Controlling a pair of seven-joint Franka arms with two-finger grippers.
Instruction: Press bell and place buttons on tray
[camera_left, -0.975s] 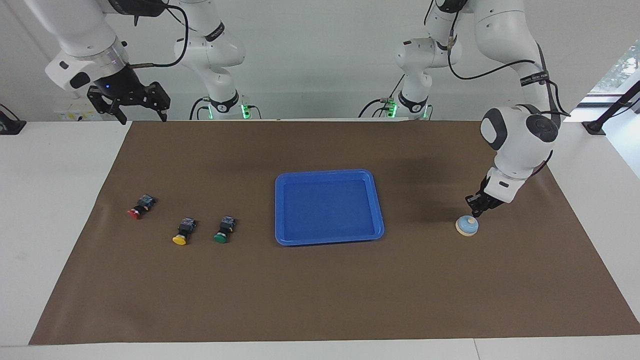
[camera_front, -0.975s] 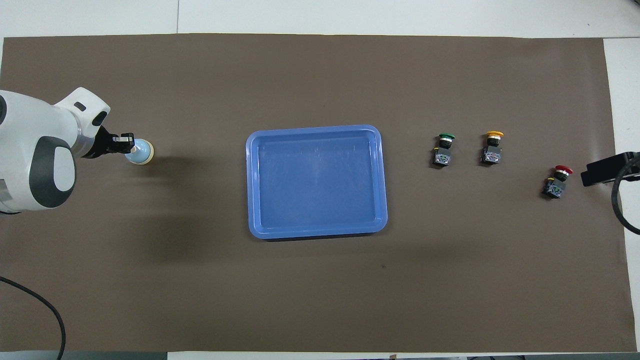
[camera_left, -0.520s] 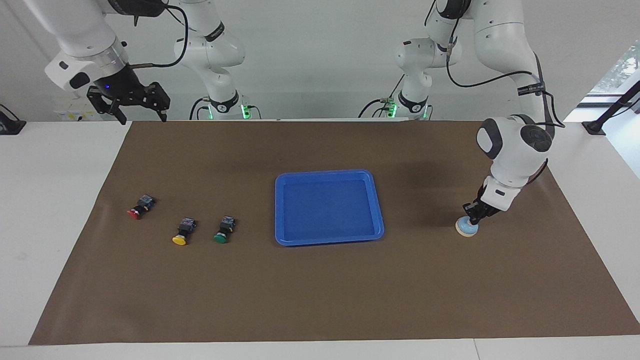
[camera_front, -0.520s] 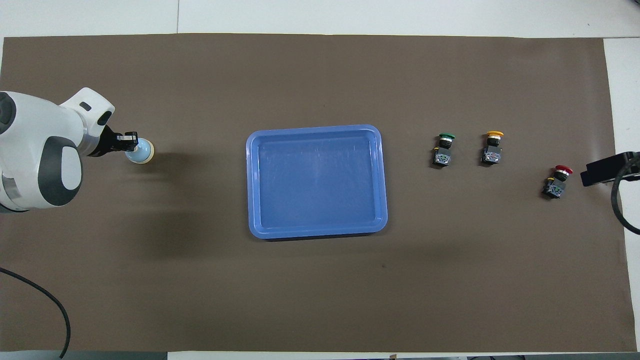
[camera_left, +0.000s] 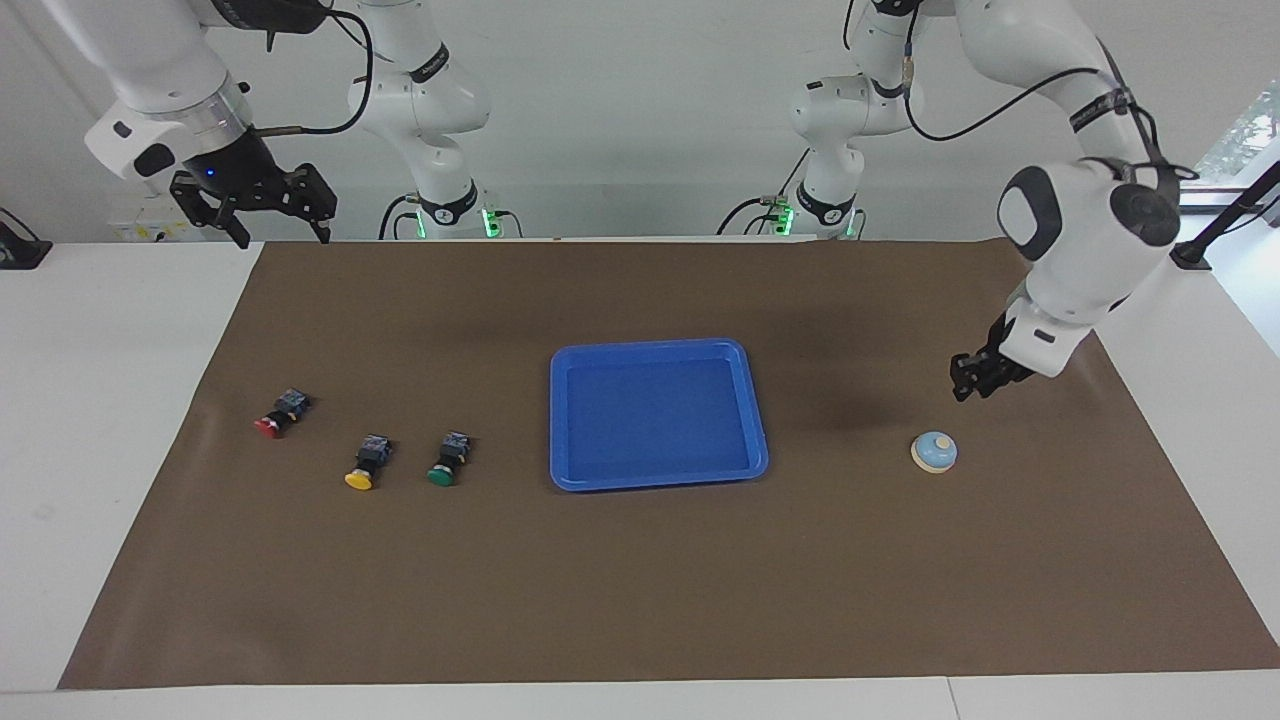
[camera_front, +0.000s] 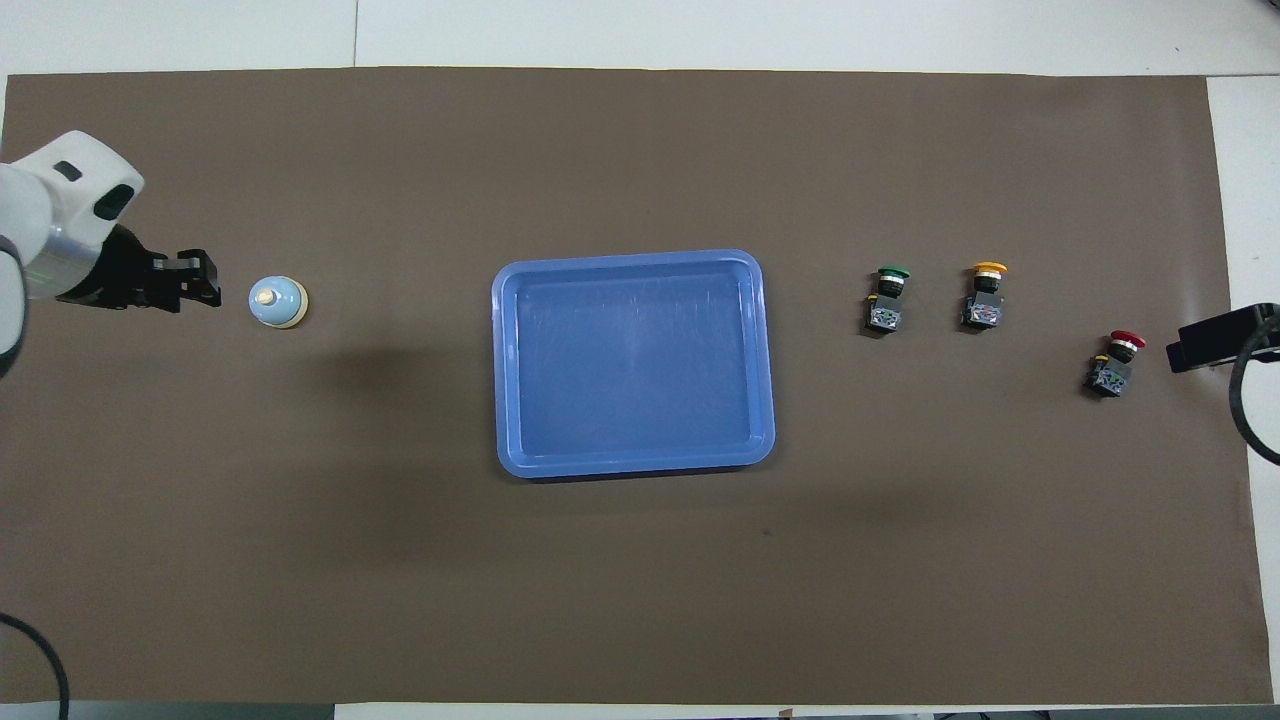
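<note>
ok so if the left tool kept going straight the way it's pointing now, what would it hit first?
Probably the brown mat, just short of the bell. The left tool hangs in the air, angled down toward the bell, touching nothing. Depth is unclear, so it might clip the bell's rim instead.

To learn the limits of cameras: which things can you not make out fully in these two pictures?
- Right pincer, overhead view: cut off by the edge; only a black tip shows.
- Arm above the left pincer, overhead view: cut off by the edge.
- Markings on the buttons, both views: too small.
</note>
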